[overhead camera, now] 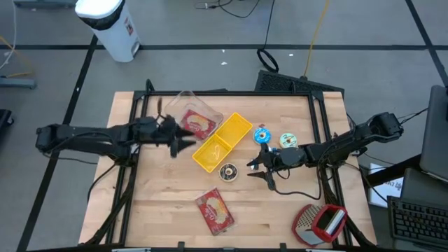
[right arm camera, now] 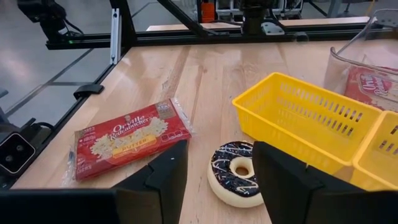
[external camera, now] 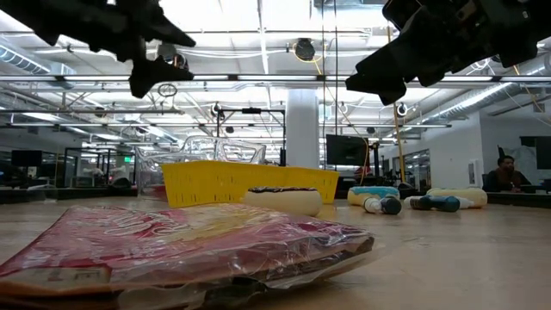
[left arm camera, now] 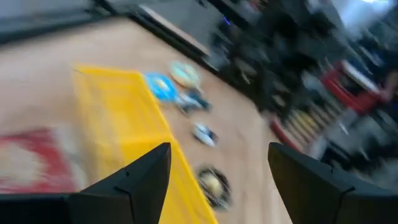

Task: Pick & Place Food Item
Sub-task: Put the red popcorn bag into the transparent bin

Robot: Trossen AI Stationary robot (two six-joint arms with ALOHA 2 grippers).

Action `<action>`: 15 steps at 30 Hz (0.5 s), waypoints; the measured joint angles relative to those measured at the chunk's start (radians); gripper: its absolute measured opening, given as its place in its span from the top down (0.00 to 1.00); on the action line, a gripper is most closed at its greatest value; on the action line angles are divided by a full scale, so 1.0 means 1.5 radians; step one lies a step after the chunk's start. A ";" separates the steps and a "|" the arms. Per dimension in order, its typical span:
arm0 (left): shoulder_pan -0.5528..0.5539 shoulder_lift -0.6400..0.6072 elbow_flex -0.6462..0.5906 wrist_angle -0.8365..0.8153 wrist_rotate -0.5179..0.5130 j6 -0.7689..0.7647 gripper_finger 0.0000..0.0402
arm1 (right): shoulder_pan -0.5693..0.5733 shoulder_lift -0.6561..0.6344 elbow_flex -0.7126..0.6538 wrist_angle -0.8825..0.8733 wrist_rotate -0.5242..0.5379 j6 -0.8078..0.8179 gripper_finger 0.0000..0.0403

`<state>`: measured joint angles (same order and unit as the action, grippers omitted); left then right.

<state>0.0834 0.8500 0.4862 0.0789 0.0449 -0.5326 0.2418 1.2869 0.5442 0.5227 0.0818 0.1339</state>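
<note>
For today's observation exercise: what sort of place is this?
Probably a robotics lab in a large open office: a wooden table in a metal frame, ceiling strip lights, and a person at a desk beyond.

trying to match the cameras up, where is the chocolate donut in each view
High: chocolate donut just below the yellow basket.
Low: centre, in front of the basket.
Left wrist: blurred, beside the basket.
Right wrist: between the fingers.
Shared landmark: the yellow basket.

A red popcorn bag (right arm camera: 127,140) near the bench's front edge reads "Orville Redenbacher's" and "Butter". A second bag (right arm camera: 376,87) inside the clear container (right arm camera: 357,59) shows "Orvi"; the rest is cut off.
</note>
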 joint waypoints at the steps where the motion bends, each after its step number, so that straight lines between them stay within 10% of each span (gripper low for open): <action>1: -0.026 0.016 0.000 -0.001 0.002 0.000 0.32 | 0.000 0.000 0.000 0.000 0.000 0.000 0.58; 15: -0.302 0.340 0.001 0.036 0.065 -0.238 0.33 | 0.000 0.000 0.000 0.026 0.000 0.000 0.58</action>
<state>-0.3702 1.3604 0.4870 0.1337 0.1423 -0.8902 0.2417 1.2865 0.5446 0.5617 0.0818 0.1341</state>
